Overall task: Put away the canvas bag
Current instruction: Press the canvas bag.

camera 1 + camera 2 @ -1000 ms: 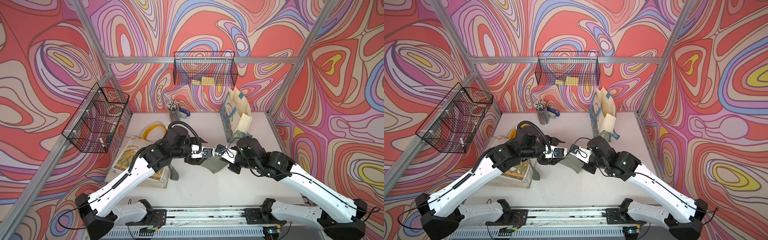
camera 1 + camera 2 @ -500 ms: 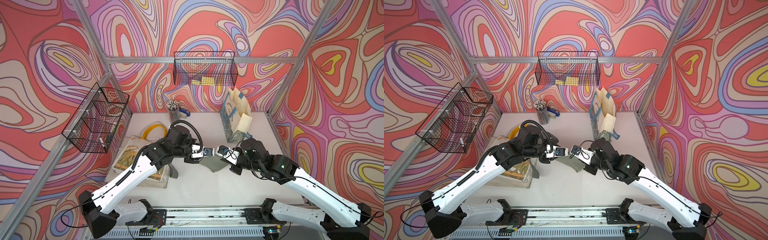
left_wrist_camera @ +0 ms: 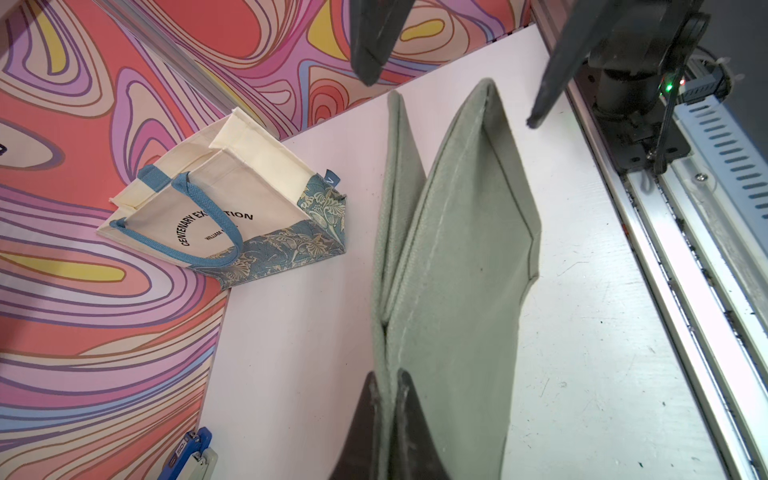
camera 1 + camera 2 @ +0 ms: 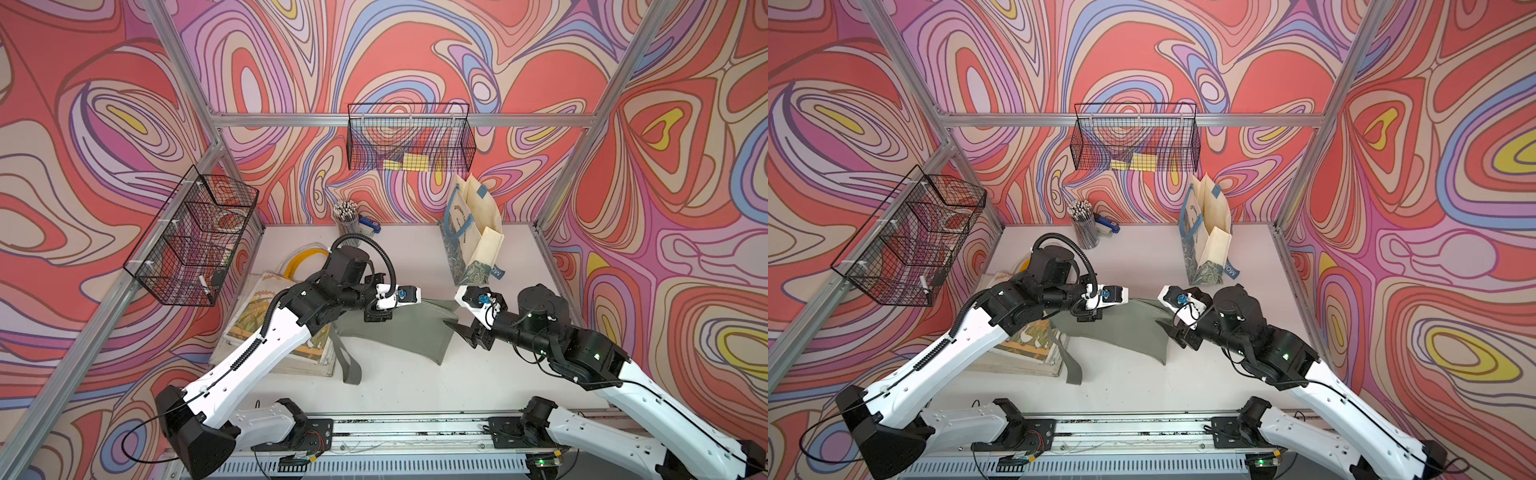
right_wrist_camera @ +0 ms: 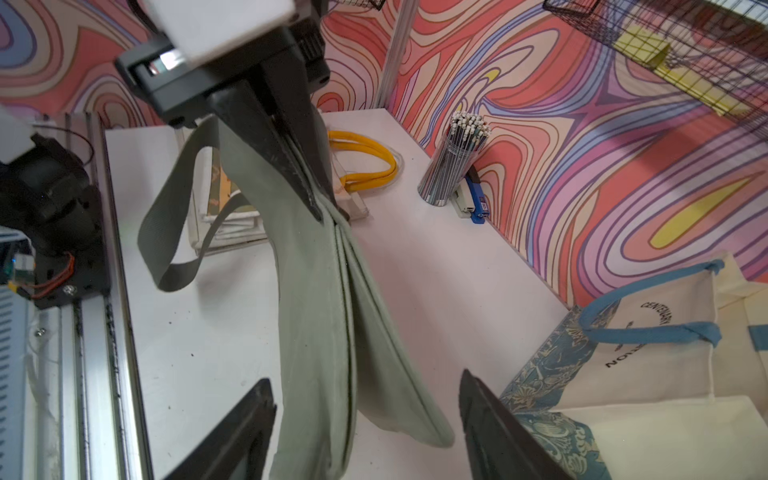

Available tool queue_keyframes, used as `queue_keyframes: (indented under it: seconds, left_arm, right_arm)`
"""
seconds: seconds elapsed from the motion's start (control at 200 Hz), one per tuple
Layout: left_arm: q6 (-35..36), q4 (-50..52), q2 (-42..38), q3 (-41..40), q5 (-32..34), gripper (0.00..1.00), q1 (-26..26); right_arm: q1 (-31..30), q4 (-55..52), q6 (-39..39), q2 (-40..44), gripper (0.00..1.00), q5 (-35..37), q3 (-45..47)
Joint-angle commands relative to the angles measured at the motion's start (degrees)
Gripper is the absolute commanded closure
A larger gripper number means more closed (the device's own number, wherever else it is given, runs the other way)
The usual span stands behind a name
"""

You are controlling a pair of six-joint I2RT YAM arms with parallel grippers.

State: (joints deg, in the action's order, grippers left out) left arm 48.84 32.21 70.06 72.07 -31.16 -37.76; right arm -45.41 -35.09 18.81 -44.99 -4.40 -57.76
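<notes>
Green canvas bag (image 3: 465, 257), folded, clamped by left gripper (image 3: 386, 374).
Jaws of right gripper (image 3: 451, 99) spread either side of the bag's far end; cream tote (image 3: 216, 203) and blue stapler (image 3: 191, 457) at the desk's (image 3: 299, 353) wall edge.

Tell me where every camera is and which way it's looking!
Top views: high at the front, looking down toward the back wall; both show the left arm, right arm and table.
Left wrist: on the left arm, looking along the left gripper, shut on the green bag, toward the open right gripper.
Right wrist: on the right arm, looking past its own spread fingers at the left gripper pinching the bag.
Shared: both wrist views show the green bag and the cream tote.
</notes>
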Motion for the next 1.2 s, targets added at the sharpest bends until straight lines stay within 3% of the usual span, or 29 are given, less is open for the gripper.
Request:
queue_keyframes:
  seconds: [0.0, 0.235, 0.396, 0.626, 0.716, 1.057, 1.197]
  left_arm:
    - [-1.35, -5.31, -1.81, 1.32, -7.61, 1.0, 1.48]
    - [-0.94, -5.69, -2.5, 2.55, -13.12, 1.0, 2.07]
    - [-0.02, -5.13, -3.18, 2.72, -14.71, 1.0, 2.16]
    - [-0.73, -6.53, -2.66, 3.34, -15.51, 1.0, 3.2]
    - [-2.27, -7.96, -2.54, 3.25, -16.33, 1.0, 4.16]
    - [-3.39, -5.32, -0.47, 5.11, -15.8, 1.0, 4.62]
    - [-2.8, -2.26, -0.22, 6.79, -12.78, 0.53, 2.56]
  right_arm:
    - [0.35, 1.38, -3.24, 0.52, 0.18, -1.58, 1.91]
    - [0.42, 4.08, -3.85, 2.74, 0.02, 2.69, 4.75]
    - [0.51, 4.83, -4.12, 4.55, 0.02, 4.05, 5.61]
    - [0.61, 5.6, -4.42, 3.42, 0.05, 0.72, 8.27]
    - [0.67, 7.64, -4.66, 4.25, 0.17, 0.38, 9.29]
    - [0.67, 8.42, -2.14, 2.44, 0.98, 0.13, 6.42]
    - [0.72, 6.54, -0.73, 0.17, 1.0, 1.28, 3.31]
